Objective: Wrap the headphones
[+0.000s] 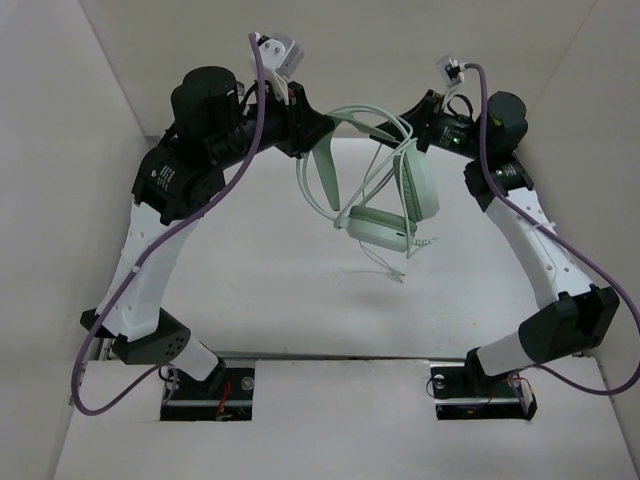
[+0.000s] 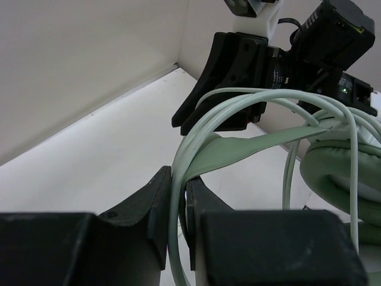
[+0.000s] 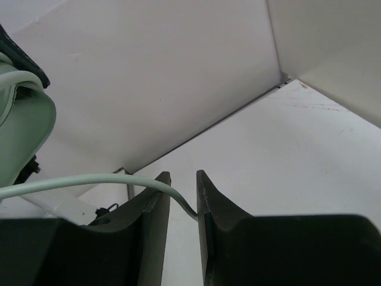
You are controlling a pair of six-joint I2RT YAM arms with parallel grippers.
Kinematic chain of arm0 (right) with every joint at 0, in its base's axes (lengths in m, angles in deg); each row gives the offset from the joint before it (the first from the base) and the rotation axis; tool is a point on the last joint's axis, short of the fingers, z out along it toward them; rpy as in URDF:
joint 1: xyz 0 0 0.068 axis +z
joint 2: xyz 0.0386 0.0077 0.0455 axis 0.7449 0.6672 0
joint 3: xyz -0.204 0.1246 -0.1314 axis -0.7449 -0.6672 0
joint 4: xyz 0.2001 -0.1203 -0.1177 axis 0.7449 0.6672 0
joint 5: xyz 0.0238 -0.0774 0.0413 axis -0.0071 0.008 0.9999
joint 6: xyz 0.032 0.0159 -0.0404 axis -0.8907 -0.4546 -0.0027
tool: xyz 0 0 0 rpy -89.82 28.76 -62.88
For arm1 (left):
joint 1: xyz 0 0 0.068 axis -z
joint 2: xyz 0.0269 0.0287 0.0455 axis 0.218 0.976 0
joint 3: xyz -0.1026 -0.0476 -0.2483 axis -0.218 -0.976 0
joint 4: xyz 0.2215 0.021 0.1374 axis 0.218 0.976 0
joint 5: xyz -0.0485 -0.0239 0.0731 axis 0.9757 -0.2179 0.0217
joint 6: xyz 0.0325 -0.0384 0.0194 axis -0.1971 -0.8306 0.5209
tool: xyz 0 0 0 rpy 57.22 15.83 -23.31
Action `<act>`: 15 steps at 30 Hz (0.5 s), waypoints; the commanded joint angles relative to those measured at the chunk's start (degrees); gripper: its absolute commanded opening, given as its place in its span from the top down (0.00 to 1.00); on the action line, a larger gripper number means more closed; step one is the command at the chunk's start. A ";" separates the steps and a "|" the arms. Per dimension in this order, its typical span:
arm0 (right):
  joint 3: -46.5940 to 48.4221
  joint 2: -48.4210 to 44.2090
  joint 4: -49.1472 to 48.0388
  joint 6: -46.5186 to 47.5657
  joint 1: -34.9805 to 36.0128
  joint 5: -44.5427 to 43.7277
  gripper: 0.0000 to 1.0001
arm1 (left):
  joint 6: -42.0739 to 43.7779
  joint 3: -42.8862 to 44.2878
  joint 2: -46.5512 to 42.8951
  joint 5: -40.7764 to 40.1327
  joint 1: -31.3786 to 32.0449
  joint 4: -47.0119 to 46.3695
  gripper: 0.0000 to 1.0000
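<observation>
You are holding the headphones (image 1: 385, 225) up in the air: your left gripper (image 2: 178, 179) is clamping the headband (image 2: 250, 146), and your right gripper (image 3: 183, 176) has the cord (image 3: 89, 179) running loosely between its fingers.

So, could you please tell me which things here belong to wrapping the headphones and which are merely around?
Belong to the job: headphones; cord; left gripper, shut on the headband and cord; right gripper, with the cord running through it.
Merely around: purple arm cables; table.
</observation>
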 commanded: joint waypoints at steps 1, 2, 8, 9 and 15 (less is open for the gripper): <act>-2.24 -2.38 -7.82 -6.60 -0.38 1.61 0.69 | -5.18 3.51 -0.26 3.00 0.40 -6.65 1.00; -3.03 -2.64 -9.14 -8.01 -0.38 1.87 0.68 | -5.79 3.86 -0.08 3.00 0.23 -6.83 1.00; -6.98 -3.43 -16.52 -15.74 -0.11 2.66 0.65 | -10.97 5.18 1.41 5.10 -2.31 -7.97 1.00; -7.25 -3.43 -17.23 -16.45 -0.03 2.66 0.64 | -11.68 5.27 1.59 5.37 -2.67 -8.15 1.00; -9.36 -3.52 -22.24 -22.42 0.15 2.58 0.61 | -15.47 5.27 2.21 6.78 -4.78 -9.47 1.00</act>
